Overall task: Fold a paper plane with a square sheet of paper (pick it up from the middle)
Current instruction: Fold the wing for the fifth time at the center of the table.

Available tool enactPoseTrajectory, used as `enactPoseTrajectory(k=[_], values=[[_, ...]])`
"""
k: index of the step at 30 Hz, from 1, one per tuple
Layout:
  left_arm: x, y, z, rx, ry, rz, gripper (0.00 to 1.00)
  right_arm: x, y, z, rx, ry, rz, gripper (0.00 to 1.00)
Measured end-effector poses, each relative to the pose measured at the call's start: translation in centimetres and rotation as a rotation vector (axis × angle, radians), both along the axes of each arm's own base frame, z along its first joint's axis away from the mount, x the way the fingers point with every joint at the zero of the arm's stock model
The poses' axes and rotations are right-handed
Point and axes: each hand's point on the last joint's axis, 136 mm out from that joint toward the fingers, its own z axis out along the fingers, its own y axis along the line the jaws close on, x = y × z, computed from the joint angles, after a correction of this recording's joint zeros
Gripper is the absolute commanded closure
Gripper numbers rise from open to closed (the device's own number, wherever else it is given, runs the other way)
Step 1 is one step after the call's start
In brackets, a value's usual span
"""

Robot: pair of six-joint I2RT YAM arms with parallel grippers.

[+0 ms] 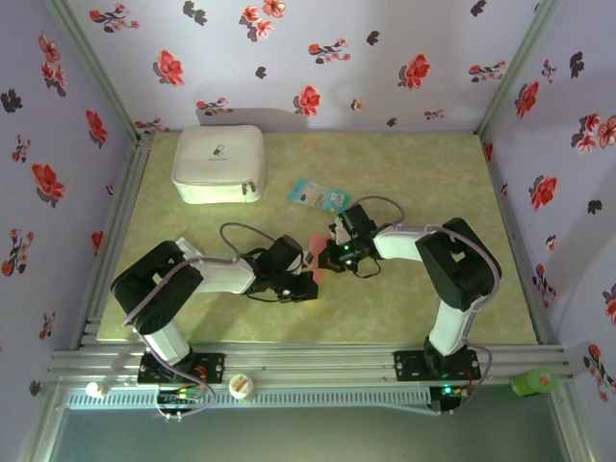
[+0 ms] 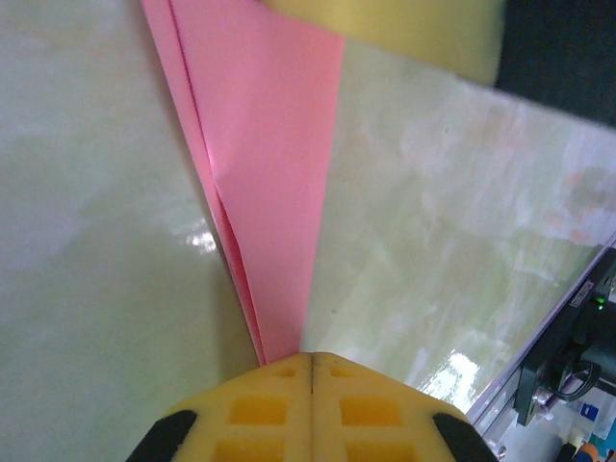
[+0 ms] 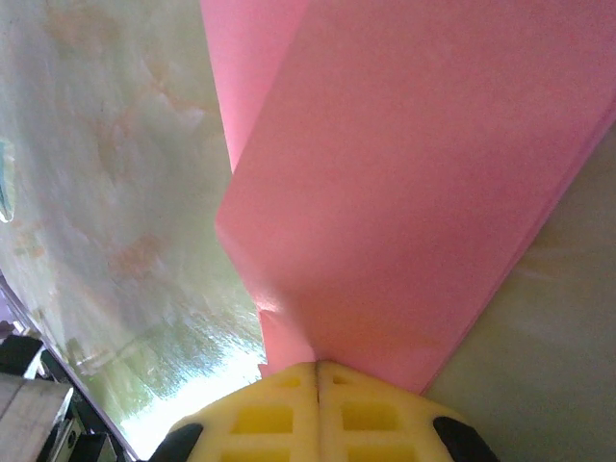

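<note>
The paper plane point(image 2: 269, 173) is salmon-pink paper folded into a long layered wedge, held just above the table's middle between both arms. It tapers down into my left gripper point(image 2: 311, 356), whose yellow pads are shut on its narrow end. Its wider folded flaps point(image 3: 414, 192) run into my right gripper point(image 3: 318, 364), also shut on it. In the top view little of the pink paper point(image 1: 317, 244) shows between the left gripper point(image 1: 303, 279) and the right gripper point(image 1: 332, 255), which nearly meet. The right gripper's yellow finger point(image 2: 404, 29) shows at the far end of the paper.
A white case point(image 1: 219, 164) sits at the back left of the green table point(image 1: 433, 183). A small light-blue packet point(image 1: 319, 195) lies just behind the grippers. Floral walls close in three sides. A green object point(image 1: 534, 382) and a white cap point(image 1: 240, 386) rest on the front rail.
</note>
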Motion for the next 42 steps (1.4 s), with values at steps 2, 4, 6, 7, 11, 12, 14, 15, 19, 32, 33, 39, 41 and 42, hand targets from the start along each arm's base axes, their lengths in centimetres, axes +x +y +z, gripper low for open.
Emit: enactPoseTrajectory(k=[2, 4, 6, 7, 11, 12, 14, 15, 19, 32, 33, 39, 41, 42], values=[[-0.5, 0.1, -0.1, 0.007, 0.006, -0.009, 1.00, 0.0, 0.0, 0.0, 0.000, 0.000, 0.000, 1.00], [-0.8, 0.2, -0.1, 0.010, 0.008, -0.014, 1.00, 0.0, 0.0, 0.0, 0.000, 0.000, 0.000, 1.00], [-1.1, 0.5, -0.1, 0.015, 0.010, -0.017, 1.00, 0.0, 0.0, 0.0, 0.000, 0.000, 0.000, 1.00], [-1.3, 0.7, 0.0, 0.018, 0.011, -0.018, 1.00, 0.0, 0.0, 0.0, 0.000, 0.000, 0.000, 1.00], [-1.6, 1.6, 0.7, 0.021, -0.011, -0.006, 1.00, 0.0, 0.0, 0.0, 0.000, 0.000, -0.001, 1.00], [-1.5, 1.7, 1.2, 0.013, -0.024, -0.001, 1.00, 0.0, 0.0, 0.0, 0.000, 0.001, -0.001, 1.00], [-1.1, 1.8, 2.5, -0.024, -0.068, 0.020, 1.00, 0.0, 0.0, 0.0, 0.001, 0.002, -0.002, 1.00], [-0.8, 1.9, 3.0, -0.041, -0.081, 0.030, 1.00, 0.0, 0.0, 0.0, 0.001, 0.002, -0.002, 1.00], [1.5, 2.1, 3.9, -0.088, -0.105, 0.098, 1.00, 0.0, 0.1, 0.1, 0.003, 0.007, -0.010, 1.00], [5.9, -1.1, 2.0, -0.083, -0.097, 0.127, 1.00, 0.5, 0.2, 0.1, 0.013, 0.003, -0.036, 1.00], [5.9, -1.1, 1.7, -0.075, -0.090, 0.126, 1.00, 0.5, 0.2, 0.1, 0.012, 0.003, -0.038, 1.00], [5.7, -0.6, 0.0, -0.018, -0.077, 0.117, 1.00, 0.6, 0.2, 0.1, 0.015, 0.001, -0.041, 0.99], [5.7, -0.5, -0.1, -0.011, -0.082, 0.114, 1.00, 0.6, 0.2, 0.1, 0.015, 0.003, -0.044, 0.98], [5.7, -0.5, -0.1, -0.010, -0.084, 0.112, 1.00, 0.6, 0.2, 0.1, 0.015, 0.003, -0.044, 0.97]])
